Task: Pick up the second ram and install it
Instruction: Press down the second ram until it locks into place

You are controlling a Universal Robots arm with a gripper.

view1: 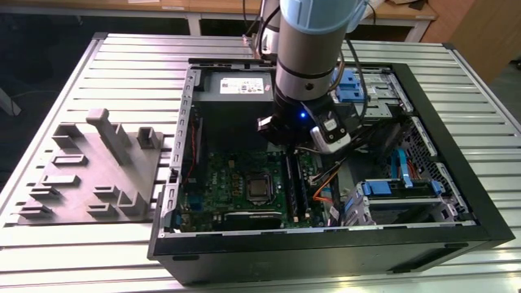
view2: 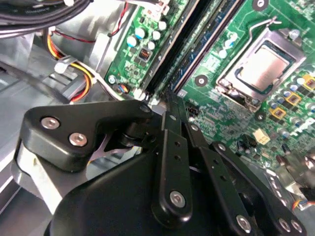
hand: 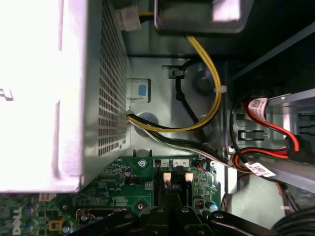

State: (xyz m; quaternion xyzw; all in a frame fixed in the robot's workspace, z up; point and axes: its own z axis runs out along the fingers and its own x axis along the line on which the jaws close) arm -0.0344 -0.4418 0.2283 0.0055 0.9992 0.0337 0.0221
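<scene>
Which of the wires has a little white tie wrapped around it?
The thick yellow wire, in the first wrist view. It curves down beside the grey metal box, with the tie at its bend. The red wires carry white tags instead.

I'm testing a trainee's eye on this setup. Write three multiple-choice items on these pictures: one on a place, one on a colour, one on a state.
1. Where is the gripper?
A. high above the computer case, clear of it
B. inside the computer case, at the memory slots
C. outside the case, off to one side

2. What colour is the main circuit board?
A. red
B. blue
C. green

3. How is the case?
A. open, its inside showing
B. shut, its panel on
C. lying upside down

Answers:
1. B: the second wrist view shows the slots just off the gripper's tip.
2. C: the board is green in every view.
3. A: the exterior view shows the parts inside.
</scene>
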